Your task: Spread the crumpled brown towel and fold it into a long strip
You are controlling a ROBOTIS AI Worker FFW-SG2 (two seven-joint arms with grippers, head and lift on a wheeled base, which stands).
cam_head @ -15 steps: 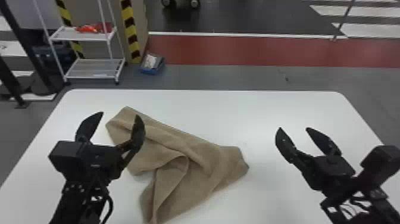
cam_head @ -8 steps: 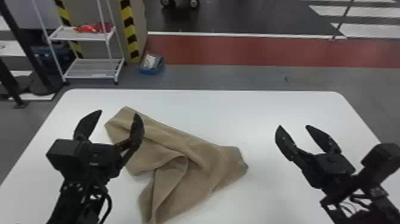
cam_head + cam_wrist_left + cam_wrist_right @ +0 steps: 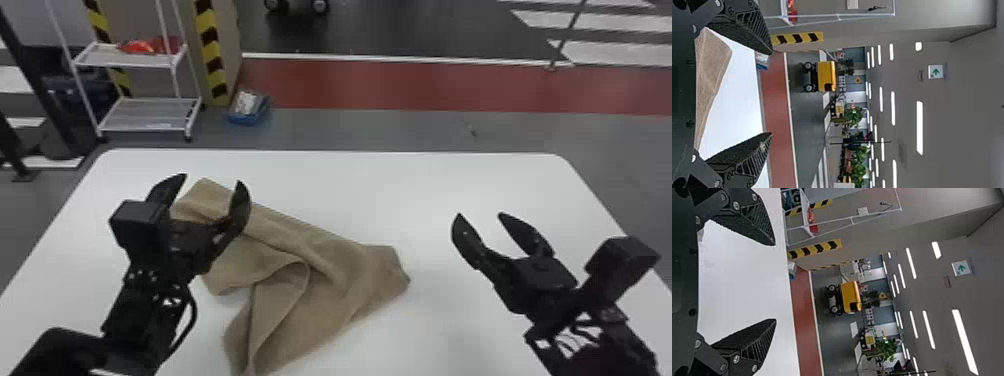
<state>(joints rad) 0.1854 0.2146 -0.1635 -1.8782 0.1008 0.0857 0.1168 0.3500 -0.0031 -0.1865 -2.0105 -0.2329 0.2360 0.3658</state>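
Observation:
The brown towel [image 3: 320, 280] lies crumpled on the white table, left of centre, with a curved fold in its middle and a corner toward the near edge. Over its far left part is my left gripper [image 3: 212, 182], open, nothing between its fingers. To the right of the towel, apart from it, my right gripper [image 3: 477, 215] stands open above bare tabletop. In the left wrist view the towel [image 3: 709, 74] shows behind my left gripper [image 3: 772, 94], whose fingers are wide apart. My right gripper [image 3: 775, 282] is also spread in the right wrist view.
The white table [image 3: 450, 175] has rounded far corners. Beyond it on the floor stand a white wire rack [image 3: 150, 112] with red items and a blue box [image 3: 248, 107], by a post with yellow and black stripes [image 3: 210, 50].
Near the bottom left of the head view, more of the left forearm has come into sight, and the left gripper has shifted slightly. The towel and the right gripper look unchanged.

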